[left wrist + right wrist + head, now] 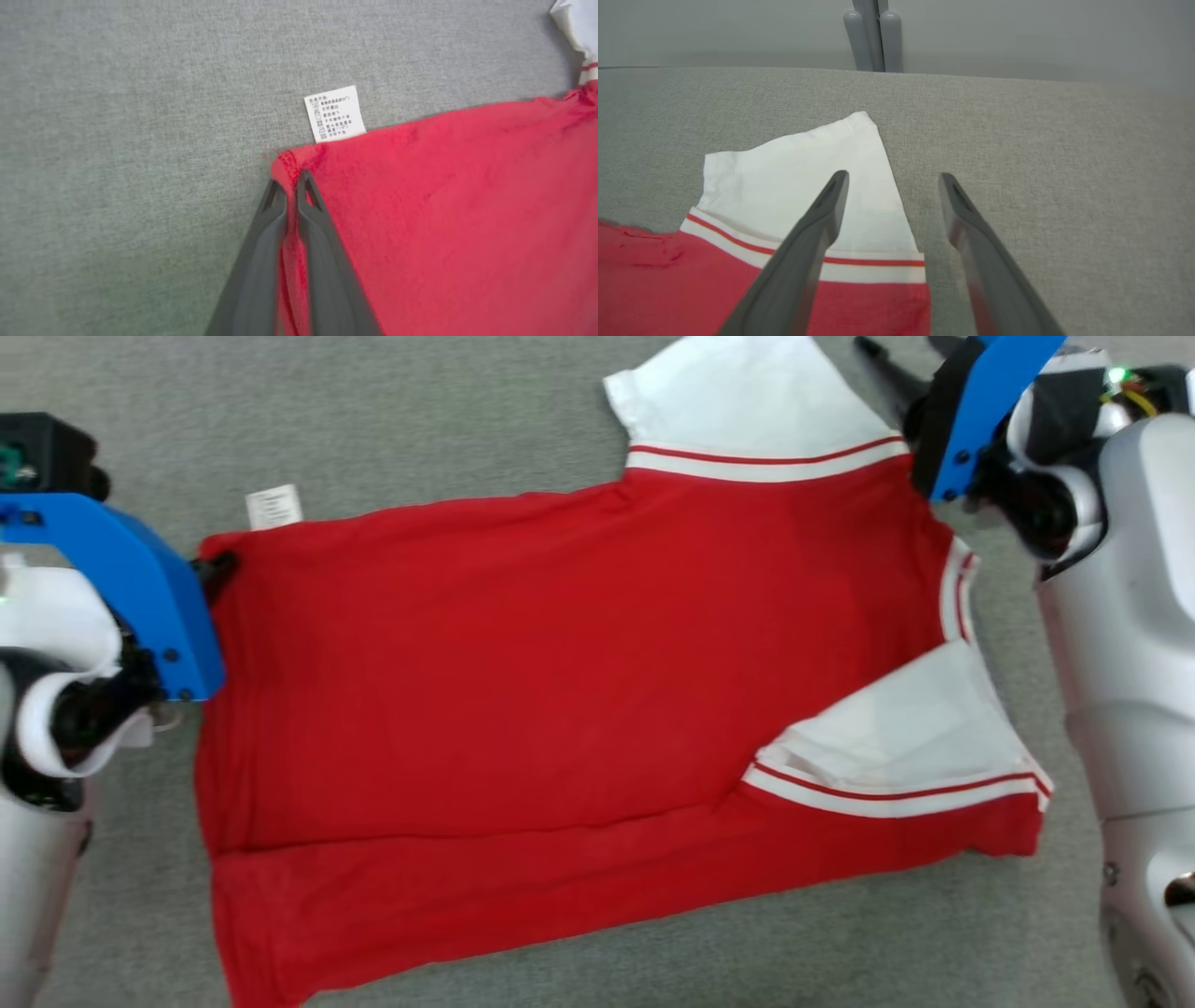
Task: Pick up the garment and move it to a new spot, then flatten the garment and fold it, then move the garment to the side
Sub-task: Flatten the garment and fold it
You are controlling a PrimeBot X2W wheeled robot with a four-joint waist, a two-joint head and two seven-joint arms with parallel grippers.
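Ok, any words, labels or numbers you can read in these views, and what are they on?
Tag, white, sticking out from the shirt's edge: rows of small print beside care symbols, too small and blurred to read.
Same tag in the head view: faint grey lines, unreadable.
Shirt itself: no words, logo or number on the parts in view.

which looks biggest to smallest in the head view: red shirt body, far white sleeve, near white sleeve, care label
1. red body
2. far white sleeve and near white sleeve: about alike, and the far one is cut by the frame, so unranked
3. care label
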